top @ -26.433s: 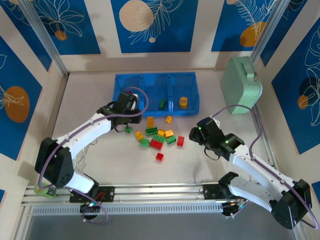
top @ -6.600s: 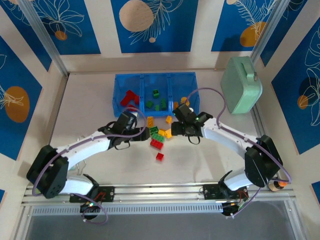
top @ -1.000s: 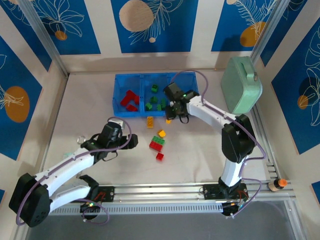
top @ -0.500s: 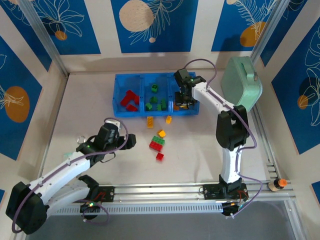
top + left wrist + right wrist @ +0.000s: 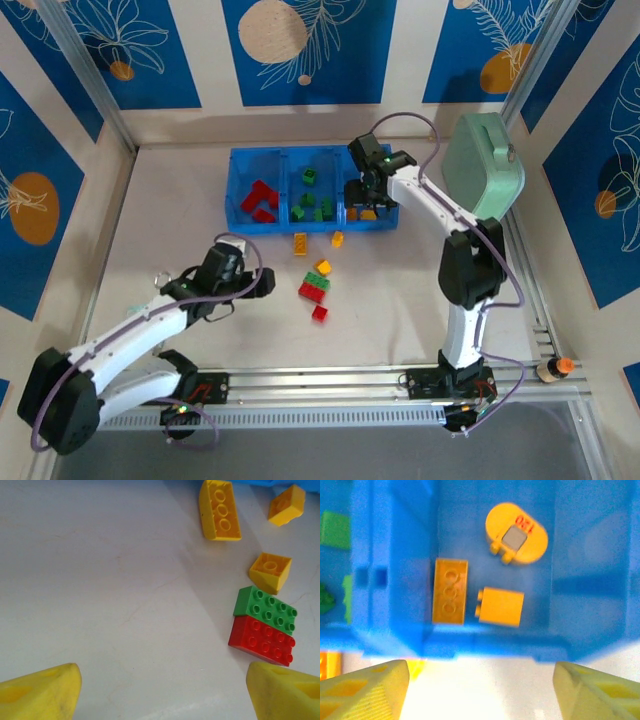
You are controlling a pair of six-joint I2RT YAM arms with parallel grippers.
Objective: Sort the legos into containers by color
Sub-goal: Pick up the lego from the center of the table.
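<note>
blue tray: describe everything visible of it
The blue tray is opaque blue plastic, rectangular, split by two inner walls into three oblong compartments in a row. It sits flat on the table toward the back, long side facing the arms. The left compartment holds red bricks, the middle green bricks, the right three yellow-orange pieces, one of them rounded. The right claw hangs over the right compartment, open.

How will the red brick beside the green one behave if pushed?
The red brick looks like rigid plastic lying flat, studs up, so it should slide, not roll. It touches the green brick along one side, so a push toward it would likely move both.
</note>
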